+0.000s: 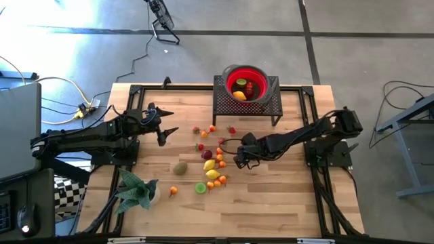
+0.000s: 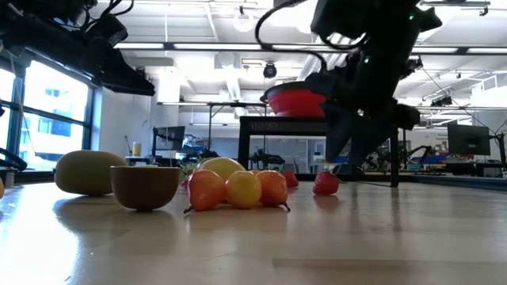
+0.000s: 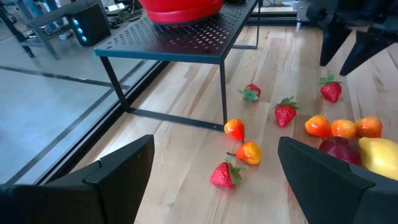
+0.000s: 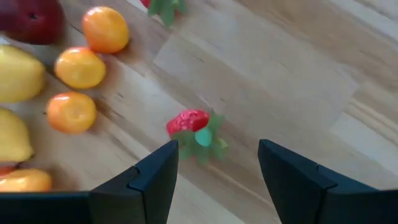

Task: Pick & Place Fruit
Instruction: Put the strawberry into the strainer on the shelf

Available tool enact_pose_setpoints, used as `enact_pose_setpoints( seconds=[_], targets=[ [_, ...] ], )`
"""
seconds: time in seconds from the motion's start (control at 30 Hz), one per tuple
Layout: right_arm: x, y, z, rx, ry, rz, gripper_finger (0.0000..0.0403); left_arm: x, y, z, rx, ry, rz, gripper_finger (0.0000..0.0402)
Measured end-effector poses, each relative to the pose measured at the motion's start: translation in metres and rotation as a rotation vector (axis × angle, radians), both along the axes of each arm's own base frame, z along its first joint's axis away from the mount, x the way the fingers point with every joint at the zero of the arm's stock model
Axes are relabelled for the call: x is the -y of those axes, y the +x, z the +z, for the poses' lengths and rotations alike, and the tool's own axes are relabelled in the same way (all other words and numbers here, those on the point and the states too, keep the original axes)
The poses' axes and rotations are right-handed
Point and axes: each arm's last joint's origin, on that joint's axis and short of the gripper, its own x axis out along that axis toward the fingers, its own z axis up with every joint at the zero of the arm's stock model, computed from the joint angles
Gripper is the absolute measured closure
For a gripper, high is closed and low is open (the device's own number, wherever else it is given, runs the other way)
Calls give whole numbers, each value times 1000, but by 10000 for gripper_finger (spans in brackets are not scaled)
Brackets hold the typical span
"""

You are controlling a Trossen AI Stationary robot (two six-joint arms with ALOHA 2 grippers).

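You've got a few fruit in the red bowl (image 1: 245,82), upper centre; most fruit (image 1: 211,163) still on table (image 1: 285,203) mid-frame; right gripper (image 1: 239,158) jaws spread by a strawberry (image 4: 188,122); left gripper (image 1: 167,123) spread, empty, centre-left.

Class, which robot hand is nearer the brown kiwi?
Left. The left hand is just up-table from the kiwi; the right hand sits farther off, beyond the fruit cluster.

No legible text, labels, brand marks, numbers or signs in any view. There are screens in the room behind the table (image 2: 396,237), but their contents cannot be read.
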Motion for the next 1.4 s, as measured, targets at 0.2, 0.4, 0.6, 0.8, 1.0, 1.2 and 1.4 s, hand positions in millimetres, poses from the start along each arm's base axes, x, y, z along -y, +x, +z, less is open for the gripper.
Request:
enact_pose_setpoints(
  seconds=[0.2, 0.4, 0.6, 0.8, 1.0, 1.2, 1.4],
  targets=[
    [4, 4, -7, -14, -12, 19, 202, 0, 0, 0, 2, 0, 0, 64],
    [7, 5, -8, -24, -14, 51, 273, 0, 0, 0, 1, -1, -3, 64],
    [7, 5, -8, -26, 8, 60, 314, 0, 0, 0, 1, -1, -3, 64],
    [7, 5, -8, -27, 7, 60, 313, 0, 0, 0, 1, -1, -3, 64],
    [7, 5, -8, -28, 3, 63, 308, 0, 0, 0, 1, -1, -3, 64],
    [7, 5, -8, -27, 0, 62, 315, 0, 0, 0, 0, -1, -3, 64],
    [7, 5, -8, -27, 0, 62, 333, 0, 0, 0, 1, -1, -2, 64]
  ],
)
